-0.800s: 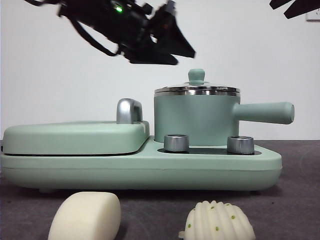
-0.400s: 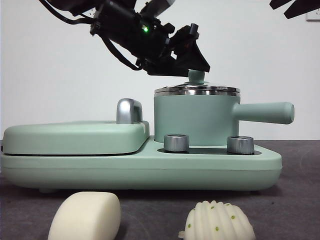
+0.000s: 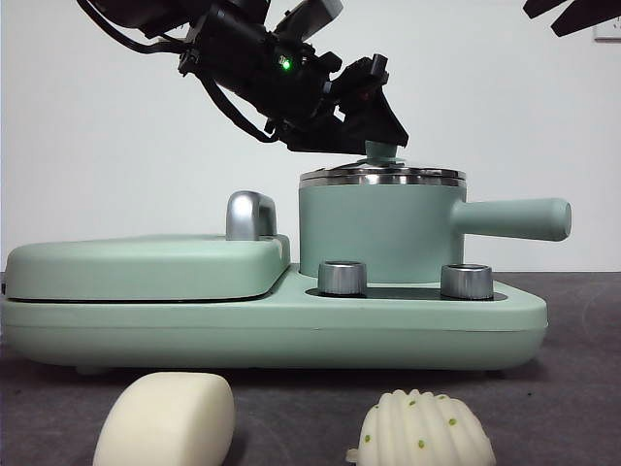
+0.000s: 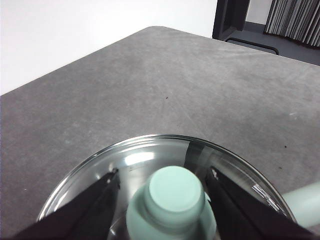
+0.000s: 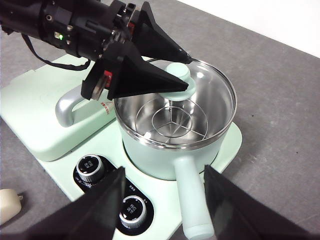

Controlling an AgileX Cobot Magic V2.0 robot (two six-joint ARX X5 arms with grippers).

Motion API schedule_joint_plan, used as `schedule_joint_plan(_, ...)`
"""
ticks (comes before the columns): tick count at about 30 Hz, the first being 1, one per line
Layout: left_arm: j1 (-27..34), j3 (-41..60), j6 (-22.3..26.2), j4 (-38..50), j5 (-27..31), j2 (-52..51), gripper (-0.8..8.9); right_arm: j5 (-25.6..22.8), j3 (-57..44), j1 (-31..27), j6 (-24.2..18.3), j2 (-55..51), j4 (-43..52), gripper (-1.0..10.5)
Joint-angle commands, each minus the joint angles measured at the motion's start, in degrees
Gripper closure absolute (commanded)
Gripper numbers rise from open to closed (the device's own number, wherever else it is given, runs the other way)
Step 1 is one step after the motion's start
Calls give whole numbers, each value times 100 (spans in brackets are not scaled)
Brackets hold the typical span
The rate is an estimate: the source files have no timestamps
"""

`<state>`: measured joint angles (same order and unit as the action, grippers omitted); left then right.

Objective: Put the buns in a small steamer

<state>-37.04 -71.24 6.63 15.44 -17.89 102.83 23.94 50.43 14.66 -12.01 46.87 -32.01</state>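
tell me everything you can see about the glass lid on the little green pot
The glass lid is a clear round dome with a thin steel edge and a mint-green knob at its centre. It sits level and closed on the small steamer; a wire rack inside shows through the glass. The left gripper has its open jaws on either side of the knob, apparently not yet gripping it. Nothing else touches the lid.
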Motion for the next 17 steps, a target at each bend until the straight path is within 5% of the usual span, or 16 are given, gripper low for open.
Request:
schedule_joint_plan(1,-44,-136,61,48,11,170,536,-7,118,22,4,24,26,693)
schedule_joint_plan(9,-48,-138,61,33,11,223,543,-7,118,22,4,24,24,693)
schedule_joint_plan(14,-48,-136,63,35,11,223,810,-7,118,22,4,24,24,693)
schedule_joint_plan(17,-48,-136,63,50,11,223,807,-7,118,22,4,24,22,693)
